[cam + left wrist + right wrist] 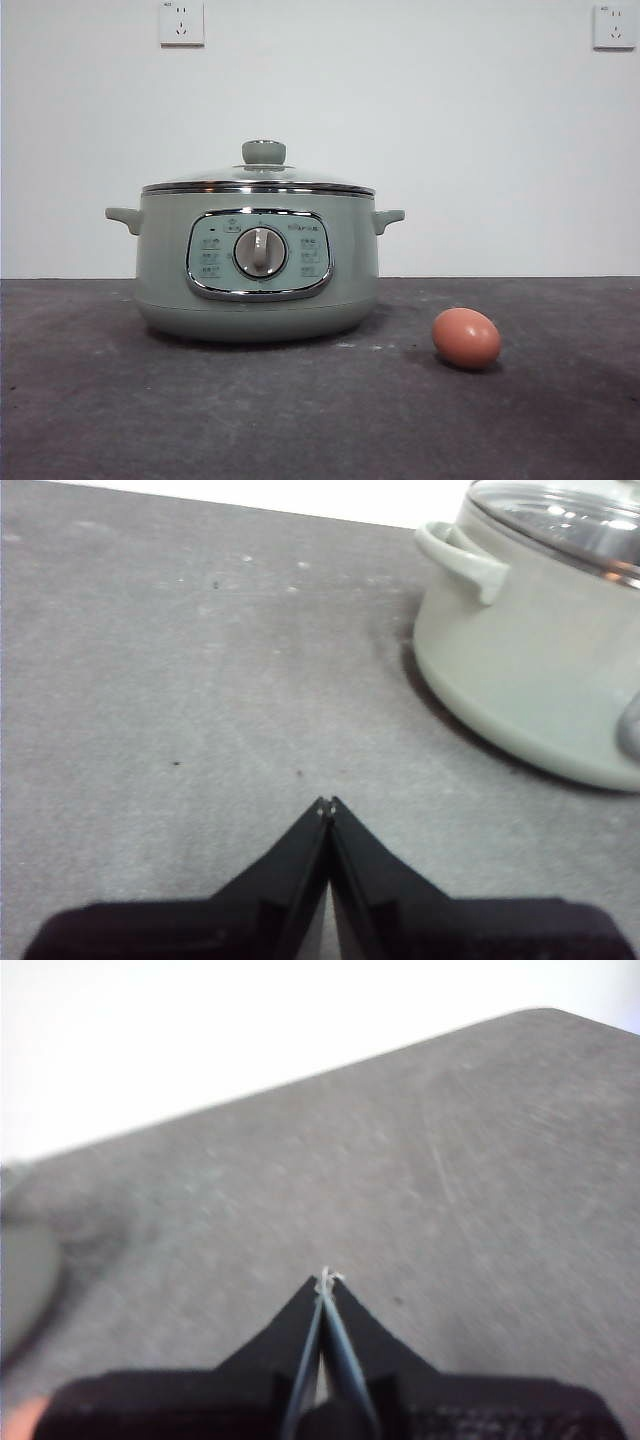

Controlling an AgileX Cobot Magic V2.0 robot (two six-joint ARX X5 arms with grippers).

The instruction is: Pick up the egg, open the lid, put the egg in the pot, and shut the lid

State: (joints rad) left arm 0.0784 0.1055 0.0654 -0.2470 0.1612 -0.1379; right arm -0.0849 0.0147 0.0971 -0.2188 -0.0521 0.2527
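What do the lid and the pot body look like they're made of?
The lid looks like clear glass: see-through, glinting, with a shiny metal rim. The pot body has a smooth matte sage-green finish, likely coated metal or plastic; the look leaves that open.

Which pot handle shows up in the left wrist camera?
The pot's handle on the side away from the egg; the left gripper, jaws shut, hangs beside it.

Dark grey table [100, 420], white wall [480, 140] behind, two wall sockets [181, 22] high up.
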